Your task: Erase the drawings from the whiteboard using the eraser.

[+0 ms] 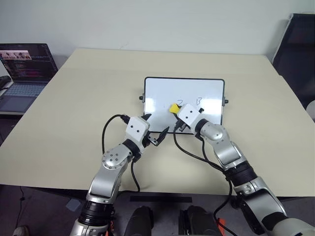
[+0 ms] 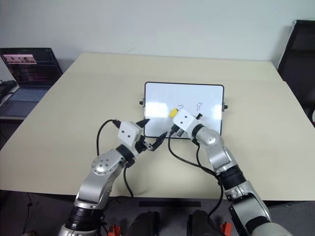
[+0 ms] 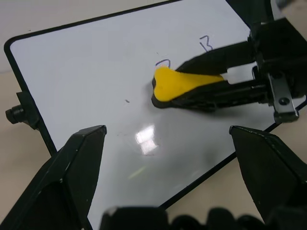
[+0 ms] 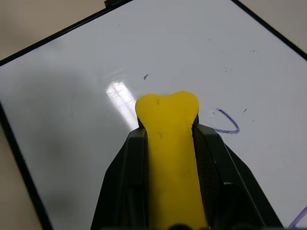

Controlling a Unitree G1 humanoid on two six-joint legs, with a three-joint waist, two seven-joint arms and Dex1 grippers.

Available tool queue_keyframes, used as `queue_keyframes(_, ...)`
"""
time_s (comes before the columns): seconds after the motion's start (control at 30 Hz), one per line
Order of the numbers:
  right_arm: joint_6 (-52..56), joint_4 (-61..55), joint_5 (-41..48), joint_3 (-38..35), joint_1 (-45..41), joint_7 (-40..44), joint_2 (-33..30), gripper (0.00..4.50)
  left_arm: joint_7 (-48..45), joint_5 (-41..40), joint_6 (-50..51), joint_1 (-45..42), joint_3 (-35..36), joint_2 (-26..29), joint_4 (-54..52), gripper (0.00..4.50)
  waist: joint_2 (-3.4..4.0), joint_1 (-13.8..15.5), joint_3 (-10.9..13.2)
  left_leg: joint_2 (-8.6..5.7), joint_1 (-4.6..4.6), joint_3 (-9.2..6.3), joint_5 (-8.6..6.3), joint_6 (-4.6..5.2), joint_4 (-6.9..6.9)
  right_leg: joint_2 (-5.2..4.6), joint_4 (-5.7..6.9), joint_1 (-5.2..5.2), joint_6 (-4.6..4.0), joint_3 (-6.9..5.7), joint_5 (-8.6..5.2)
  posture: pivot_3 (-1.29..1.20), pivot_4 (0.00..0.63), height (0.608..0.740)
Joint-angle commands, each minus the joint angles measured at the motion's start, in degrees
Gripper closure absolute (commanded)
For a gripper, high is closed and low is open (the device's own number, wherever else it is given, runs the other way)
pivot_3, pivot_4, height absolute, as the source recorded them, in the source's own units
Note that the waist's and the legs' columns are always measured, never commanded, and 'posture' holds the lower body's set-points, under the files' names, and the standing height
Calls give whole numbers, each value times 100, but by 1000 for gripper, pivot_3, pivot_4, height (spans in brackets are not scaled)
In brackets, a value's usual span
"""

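Note:
The whiteboard (image 1: 162, 93) stands tilted in the middle of the table. Two thin dark drawings remain on it, a Z-like mark (image 3: 163, 63) and a B-like mark (image 3: 205, 43); a tiny speck sits further left. My right gripper (image 4: 170, 132) is shut on the yellow eraser (image 3: 180, 84), whose dark underside rests on the board right beside the Z mark. My left gripper (image 1: 155, 124) is open with nothing in it, at the board's near left corner. One of its fingers (image 3: 81, 163) shows over the board's near edge.
The beige table (image 1: 74, 113) extends widely around the board. An open laptop (image 1: 24, 69) sits on a separate surface at the far left. A dark chair (image 1: 298, 44) stands at the far right. Black cables hang from both wrists.

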Motion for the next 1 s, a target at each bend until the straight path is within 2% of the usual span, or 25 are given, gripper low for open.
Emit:
queue_keyframes(0.03,209,-248,-8,-89,102,9,-106,3531,39,-21,-30,-9,60,20,-229,0,0,0,0,0,1,-1,0,0,0,0,0,2,0,-1,0,0,150,740)
queue_keyframes(0.3,-103,-196,255,-422,-274,-364,71,3531,-1,-20,-56,-91,12,-1,-130,0,0,0,1,-1,0,0,0,0,0,1,-1,0,0,0,0,0,150,740)
queue_keyframes(0.57,-514,517,231,-643,-952,-752,46,3531,-23,-27,-57,-128,5,-2,-106,0,0,-5,1,0,-2,2,0,0,-5,2,-3,-5,0,1,0,0,150,740)
queue_keyframes(0.77,-140,1017,-66,-288,-1156,-532,-78,3531,-2,-21,-39,-107,15,0,-147,0,1,-4,1,0,-4,2,0,0,-5,1,-4,-6,0,1,0,0,150,740)
queue_keyframes(1.0,178,916,-282,17,-917,-279,-152,3531,63,-4,-6,2,41,10,-269,0,0,-10,0,1,15,2,0,0,-2,1,0,12,0,2,0,0,150,740)
